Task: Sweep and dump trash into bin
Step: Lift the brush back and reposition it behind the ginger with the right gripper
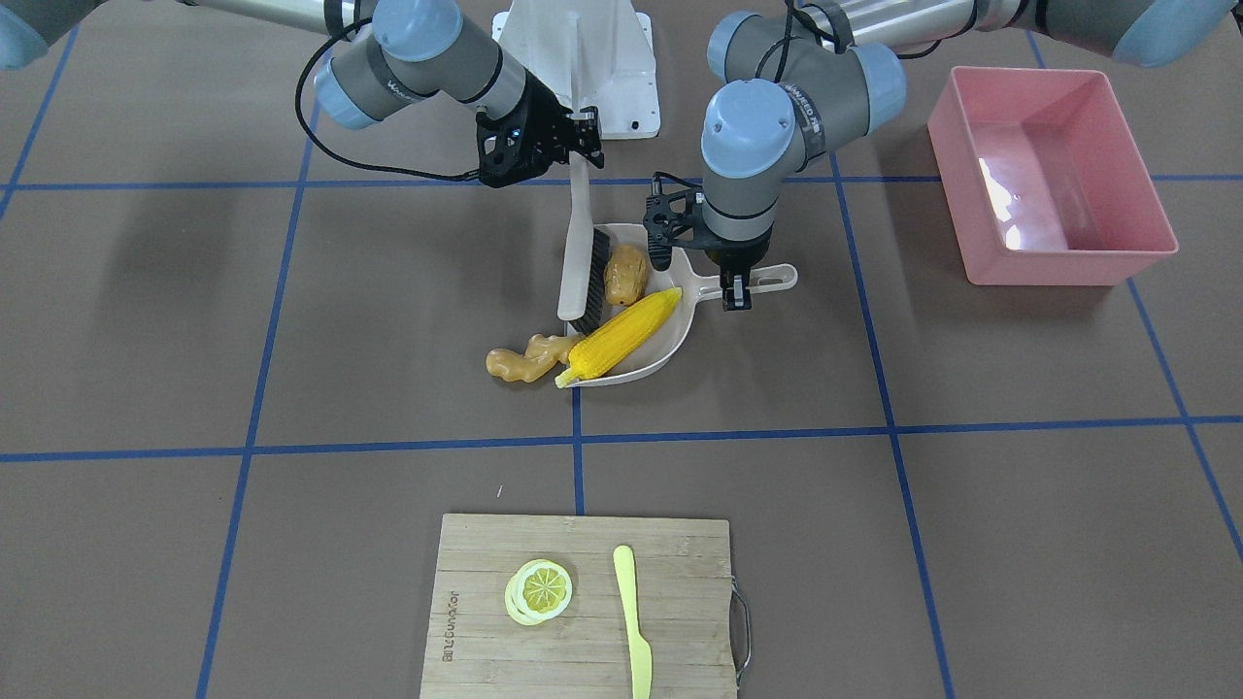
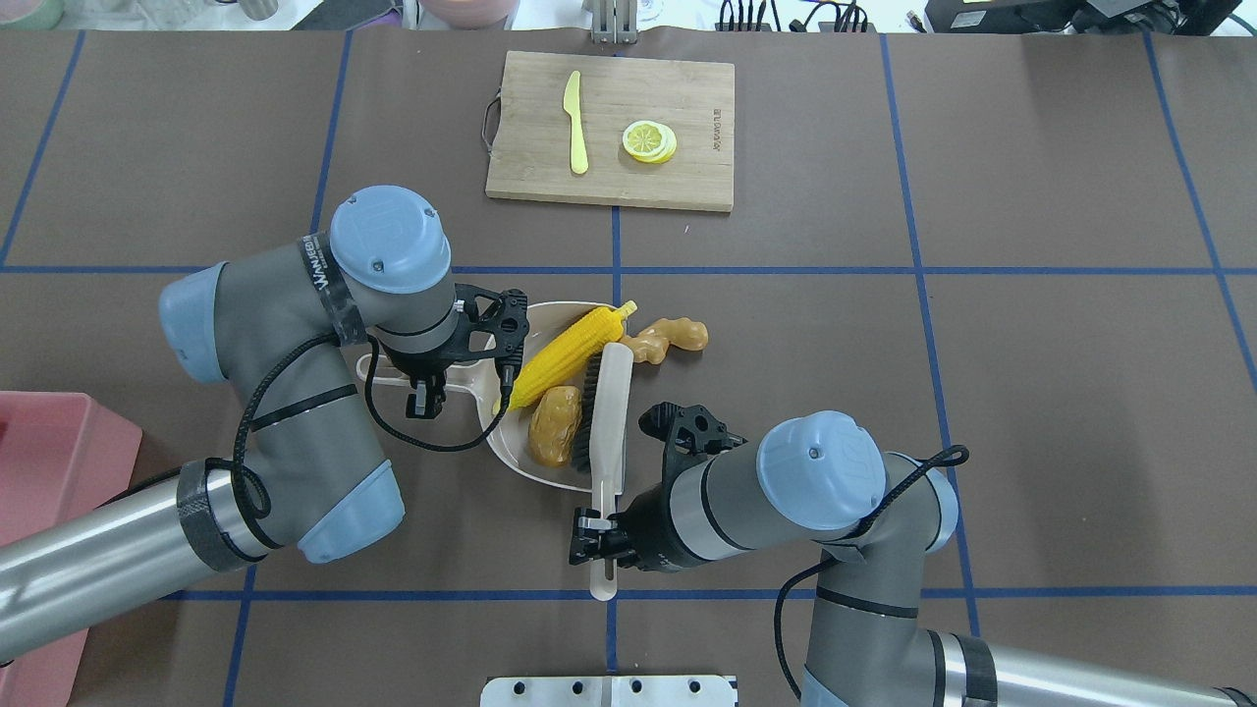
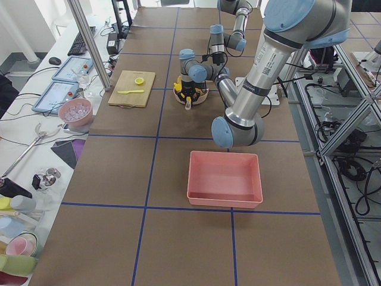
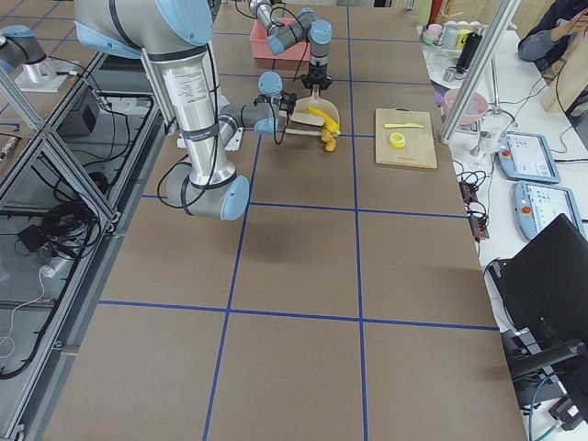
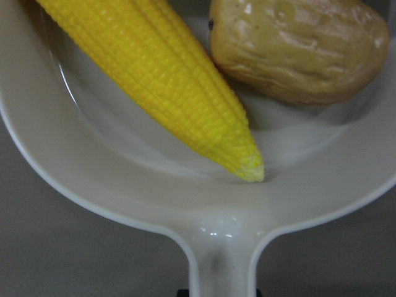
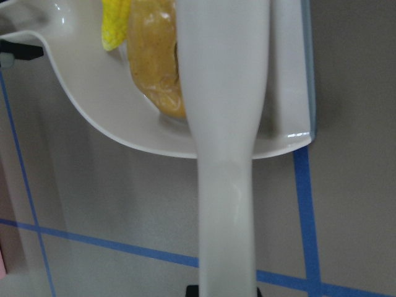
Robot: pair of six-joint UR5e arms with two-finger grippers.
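Observation:
The beige dustpan (image 1: pixel 662 345) lies mid-table with the yellow corn cob (image 1: pixel 621 335) and the brown potato (image 1: pixel 624 274) inside; the corn's end sticks out over the pan's lip. The tan ginger root (image 1: pixel 524 359) lies on the table just outside the pan's mouth. My left gripper (image 1: pixel 735 289) is shut on the dustpan handle. My right gripper (image 2: pixel 601 535) is shut on the white brush (image 2: pixel 611 412), whose bristles rest in the pan beside the potato (image 2: pixel 553 425). The pink bin (image 1: pixel 1068 267) stands apart on my left, with nothing in it.
A wooden cutting board (image 1: pixel 583 660) at the table's far side holds a lemon slice (image 1: pixel 539 590) and a pale yellow knife (image 1: pixel 633 621). Blue tape lines cross the brown table. The white robot base (image 1: pixel 583 58) is behind the pan.

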